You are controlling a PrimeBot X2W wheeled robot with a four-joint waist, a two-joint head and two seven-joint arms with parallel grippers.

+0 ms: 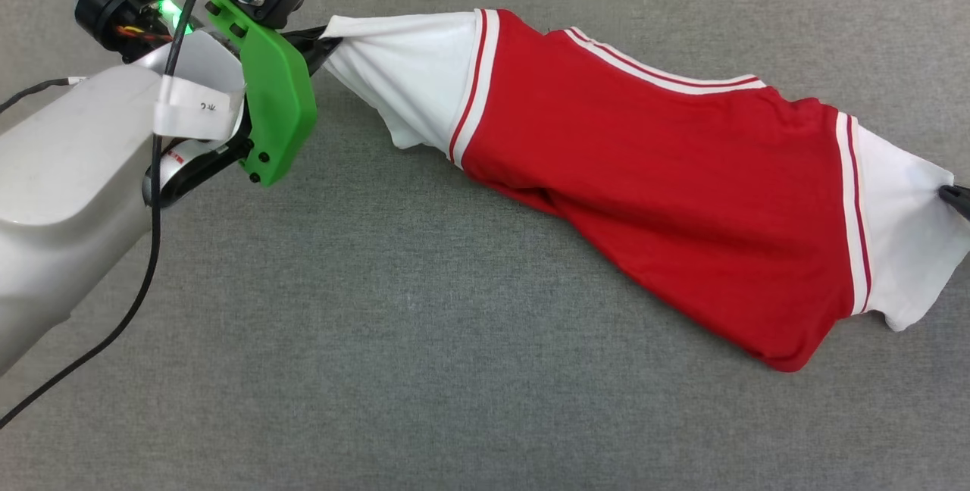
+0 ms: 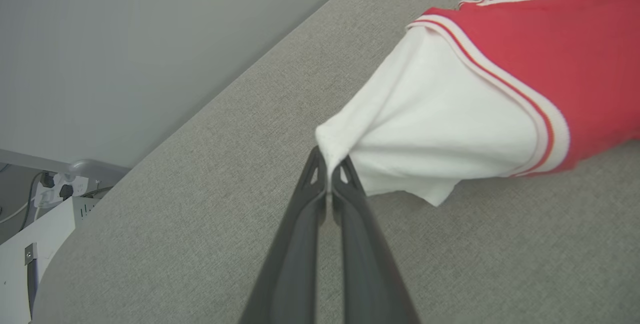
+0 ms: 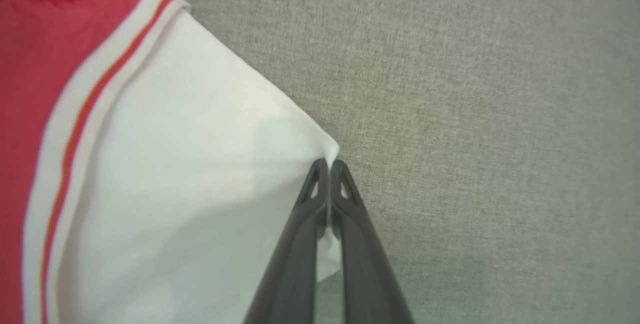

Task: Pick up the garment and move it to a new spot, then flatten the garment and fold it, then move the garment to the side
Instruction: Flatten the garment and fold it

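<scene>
We hold the garment (image 1: pixel 644 173) stretched across the desk (image 1: pixel 379 370), its long axis running from our left end effector (image 1: pixel 326 40), pinching one white sleeve (image 1: pixel 409 74) nearer the far edge, to our right end effector (image 1: pixel 956 199), pinching the other.

One garment (image 1: pixel 652 195), red, head view centre. Two white sleeves: first sleeve (image 1: pixel 409 74) at eleven o'clock, second sleeve (image 1: pixel 902 241) at three o'clock. Three striped trim bands (image 1: pixel 474 89). Two grippers: left gripper (image 1: pixel 324 40) at ten o'clock, right gripper (image 1: pixel 956 199) at three o'clock. Two dark fingers (image 2: pixel 295 244) each. One green bracket (image 1: pixel 276 97). One black cable (image 1: pixel 144 271). One grey surface (image 1: pixel 379 339).
</scene>
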